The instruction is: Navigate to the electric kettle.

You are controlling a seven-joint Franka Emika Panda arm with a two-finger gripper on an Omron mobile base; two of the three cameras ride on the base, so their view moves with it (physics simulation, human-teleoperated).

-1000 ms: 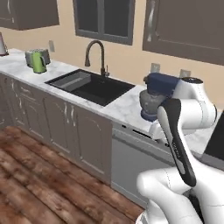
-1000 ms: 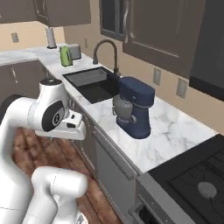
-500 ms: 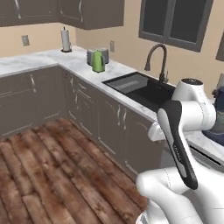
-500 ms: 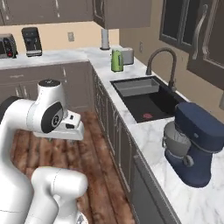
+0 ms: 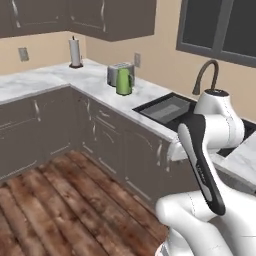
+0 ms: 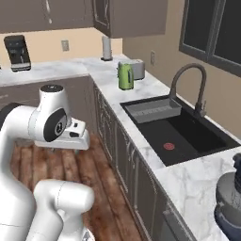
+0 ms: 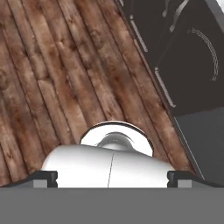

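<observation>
Partly hiding the toaster [image 5: 116,73], the electric kettle [image 5: 123,81] stands clear; tool's opening can't be told.

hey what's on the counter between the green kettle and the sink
Nothing: in the right base view the marble between the kettle and the sink is bare. The toaster stands behind the kettle, away from the sink.

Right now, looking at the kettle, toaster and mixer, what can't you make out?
1. Kettle: spout and handle too small to tell apart in either base view.
2. Toaster: partly hidden behind the kettle in the left base view.
3. Mixer: cut off by the right and bottom edges of the right base view.
4. Gripper: open or shut cannot be told; the hand view looks down at the wood floor.
</observation>
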